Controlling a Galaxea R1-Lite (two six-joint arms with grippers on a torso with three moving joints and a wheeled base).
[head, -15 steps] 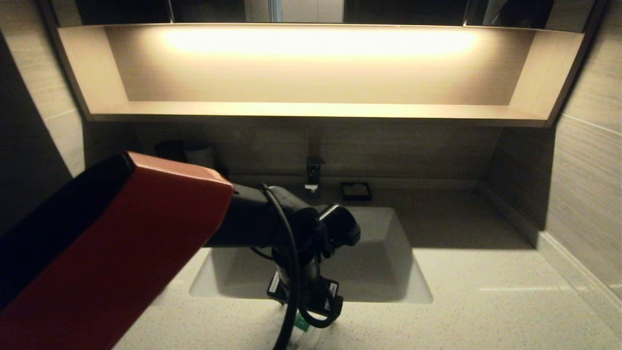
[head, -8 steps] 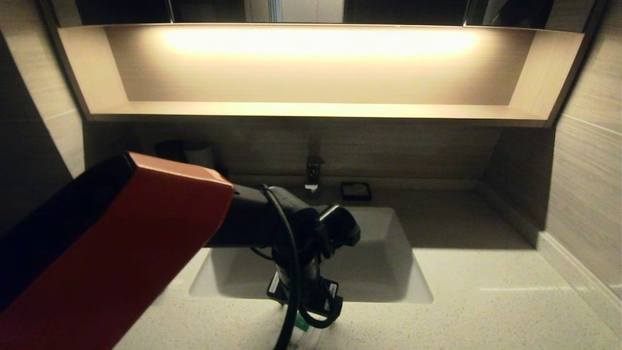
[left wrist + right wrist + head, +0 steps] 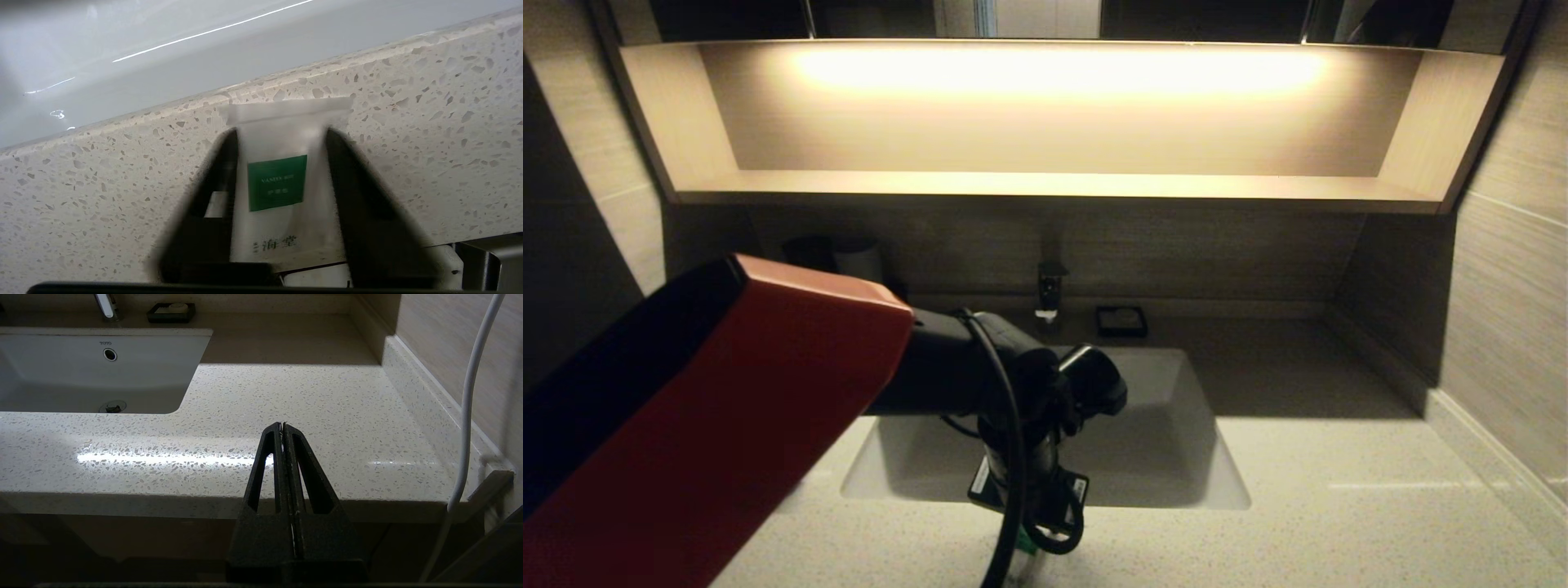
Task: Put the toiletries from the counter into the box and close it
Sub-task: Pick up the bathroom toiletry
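One of the toiletries, a white see-through packet (image 3: 278,183) with a green square label, lies on the speckled counter (image 3: 408,122) just in front of the sink's near rim. My left gripper (image 3: 281,132) points down over it, a finger at each side, and is closing on the packet. In the head view the left wrist (image 3: 1033,490) hides the fingers, and only a bit of the green label (image 3: 1027,549) shows below it. My right gripper (image 3: 283,424) is shut and empty, held nearly level, higher than the counter top. The box is out of view.
The white sink basin (image 3: 1160,441) is set into the counter's middle, with a faucet (image 3: 1049,290) and a small black soap dish (image 3: 1121,320) behind it. Dark cups (image 3: 833,253) stand at the back left. A lit wooden shelf (image 3: 1054,184) hangs above. A white cable (image 3: 470,396) runs by the right wall.
My left wrist has shifted only very slightly. Less of the packet's green label shows below it. The right arm has not moved.
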